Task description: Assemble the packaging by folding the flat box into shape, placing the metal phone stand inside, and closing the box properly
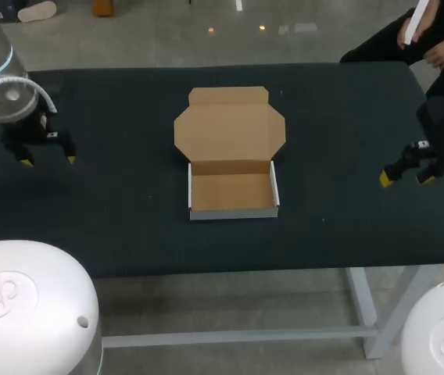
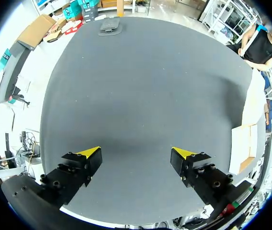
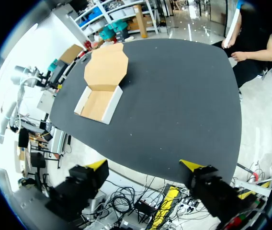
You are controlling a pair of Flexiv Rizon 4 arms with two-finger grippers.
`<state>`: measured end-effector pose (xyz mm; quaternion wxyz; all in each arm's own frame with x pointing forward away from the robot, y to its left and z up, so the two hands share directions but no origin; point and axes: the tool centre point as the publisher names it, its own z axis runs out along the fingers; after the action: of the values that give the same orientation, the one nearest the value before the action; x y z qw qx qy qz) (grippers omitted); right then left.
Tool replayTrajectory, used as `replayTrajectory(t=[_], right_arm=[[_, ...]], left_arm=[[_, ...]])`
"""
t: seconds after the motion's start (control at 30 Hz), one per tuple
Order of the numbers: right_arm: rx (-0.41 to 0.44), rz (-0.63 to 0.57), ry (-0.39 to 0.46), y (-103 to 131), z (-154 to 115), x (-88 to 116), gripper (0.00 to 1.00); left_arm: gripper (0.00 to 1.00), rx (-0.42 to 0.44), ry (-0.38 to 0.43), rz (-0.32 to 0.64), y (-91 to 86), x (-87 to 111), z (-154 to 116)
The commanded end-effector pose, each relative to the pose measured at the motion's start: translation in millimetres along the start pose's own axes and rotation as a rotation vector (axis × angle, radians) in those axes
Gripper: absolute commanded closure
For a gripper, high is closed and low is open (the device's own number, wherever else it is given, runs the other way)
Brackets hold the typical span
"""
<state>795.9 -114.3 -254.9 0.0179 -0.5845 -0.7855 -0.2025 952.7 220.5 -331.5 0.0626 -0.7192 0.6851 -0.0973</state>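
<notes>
White rounded arm housings (image 1: 26,305) fill the near edge, and past them it's all about the brown cardboard box with white outer walls (image 1: 232,191), sitting mid-table: tray walls up, tray bare, octagonal lid panel (image 1: 230,131) lying flat behind it, tuck flap (image 1: 228,95) at the far end. There's a metal phone stand that I can pick out at the table's far edge. That's thin card, I'd say: light, stiff across the panels, soft at the creases, quick to skid on the dark cloth table (image 1: 128,219) and easy to crush. Best bite looks like the lid's far edge, with one tray wall braced. Left gripper (image 1: 48,160) hangs fingers-down near the table's left end, jaws wide, nothing in them; right gripper (image 1: 404,179) mirrors it at the right end, also spread and empty, both well apart from the box.
</notes>
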Motion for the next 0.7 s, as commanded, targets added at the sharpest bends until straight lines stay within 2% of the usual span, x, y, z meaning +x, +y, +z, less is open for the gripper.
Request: replayTrajectory(t=[0.03, 0.23, 0.7], right_arm=[[0.004, -0.001, 0.002, 0.0, -1.7, -0.1, 0.00], [0.004, -0.001, 0.002, 0.0, -1.7, -0.1, 0.00], [0.004, -0.001, 0.002, 0.0, -1.7, -0.1, 0.00]], left_arm=[[0.00, -0.035, 0.006, 0.002, -16.0, -8.1, 8.5], [0.00, -0.031, -0.002, 0.015, -29.3, -15.1, 7.8], [0.00, -0.031, -0.002, 0.015, -29.3, -15.1, 7.8]])
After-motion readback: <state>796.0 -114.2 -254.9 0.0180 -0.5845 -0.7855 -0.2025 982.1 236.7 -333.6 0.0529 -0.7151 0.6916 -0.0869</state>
